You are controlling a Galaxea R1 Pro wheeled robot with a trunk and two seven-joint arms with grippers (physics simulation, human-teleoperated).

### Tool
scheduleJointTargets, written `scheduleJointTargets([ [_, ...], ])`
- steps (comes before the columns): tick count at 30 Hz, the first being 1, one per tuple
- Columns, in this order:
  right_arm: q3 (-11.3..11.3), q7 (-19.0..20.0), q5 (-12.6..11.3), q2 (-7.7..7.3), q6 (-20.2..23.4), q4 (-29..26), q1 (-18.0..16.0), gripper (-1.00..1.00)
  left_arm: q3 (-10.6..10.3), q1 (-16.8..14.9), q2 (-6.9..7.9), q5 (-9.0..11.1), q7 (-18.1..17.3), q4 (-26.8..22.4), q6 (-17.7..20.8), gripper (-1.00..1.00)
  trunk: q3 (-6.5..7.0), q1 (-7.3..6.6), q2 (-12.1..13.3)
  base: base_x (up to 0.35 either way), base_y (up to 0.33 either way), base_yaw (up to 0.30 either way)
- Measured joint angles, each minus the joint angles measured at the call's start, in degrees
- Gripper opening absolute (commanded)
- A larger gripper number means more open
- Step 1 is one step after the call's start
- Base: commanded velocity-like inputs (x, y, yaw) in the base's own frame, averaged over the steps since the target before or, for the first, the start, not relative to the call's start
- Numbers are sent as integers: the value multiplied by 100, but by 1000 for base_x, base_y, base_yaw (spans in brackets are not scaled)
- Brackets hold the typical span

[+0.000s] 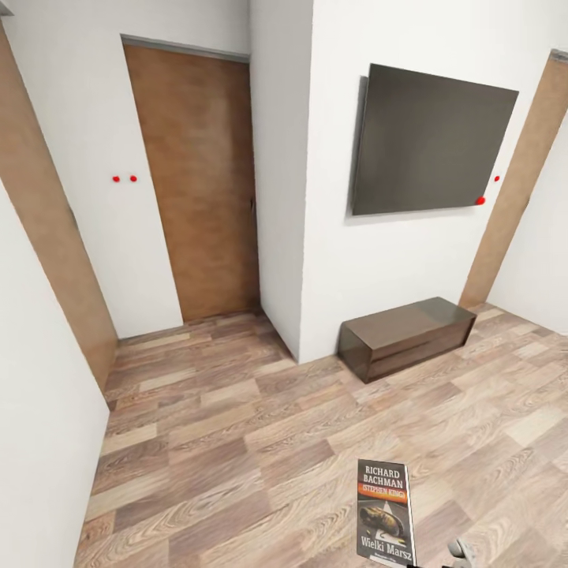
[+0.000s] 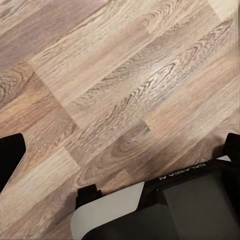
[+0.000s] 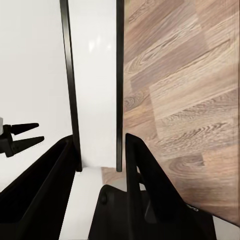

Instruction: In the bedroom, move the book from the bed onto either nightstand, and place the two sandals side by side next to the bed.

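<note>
Right hand (image 3: 100, 150) clamped on the book (image 1: 385, 513), held upright near bottom-right for carrying to a nightstand, over wood floor (image 1: 237, 442); left hand open and empty; far bench (image 1: 406, 335) under TV (image 1: 430, 142).

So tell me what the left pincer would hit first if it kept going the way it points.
Probably the wood floor: it lies ahead of the left pincer, with nothing visible between, though depth is unclear.

Home: wall-mounted TV (image 1: 432, 142), wooden door (image 1: 197, 181)
</note>
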Motion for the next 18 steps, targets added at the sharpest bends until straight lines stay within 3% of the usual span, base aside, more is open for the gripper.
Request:
scheduleJointTargets([
  [5,-4,0,-1,1,0,-1,0,-100,0,0,0,1,0,0,0,100,0,2,0,136,0,-199],
  [18,-3,0,-1,1,0,0,0,-100,0,0,0,0,0,0,0,100,0,3,1,9,0,-198],
])
